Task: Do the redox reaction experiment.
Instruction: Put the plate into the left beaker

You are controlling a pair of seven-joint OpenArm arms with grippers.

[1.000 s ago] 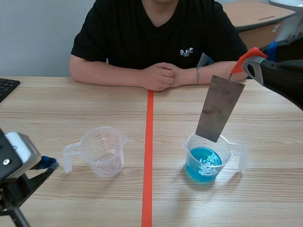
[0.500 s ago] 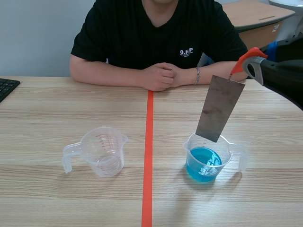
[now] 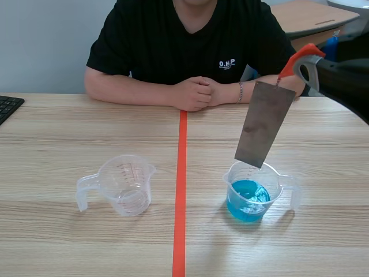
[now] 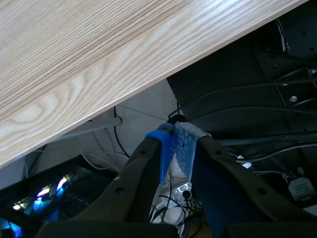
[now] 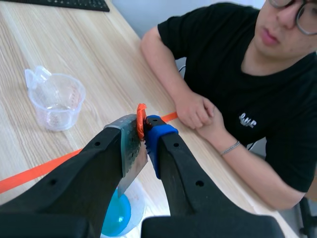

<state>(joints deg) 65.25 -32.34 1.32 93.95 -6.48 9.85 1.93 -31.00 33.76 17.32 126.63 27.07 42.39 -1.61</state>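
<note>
Right gripper (image 5: 142,125) pinches orange clip (image 3: 300,57) bearing one flat grey metal plate (image 3: 264,124); two clear plastic cups (image 3: 124,183) (image 3: 252,193); left gripper (image 4: 174,136) pressed together.

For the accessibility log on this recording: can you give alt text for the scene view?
The right gripper holds an orange clip from which a grey metal plate hangs tilted above a clear cup of blue liquid. An empty clear cup stands left of the tape line; a person sits opposite, hands clasped.
</note>
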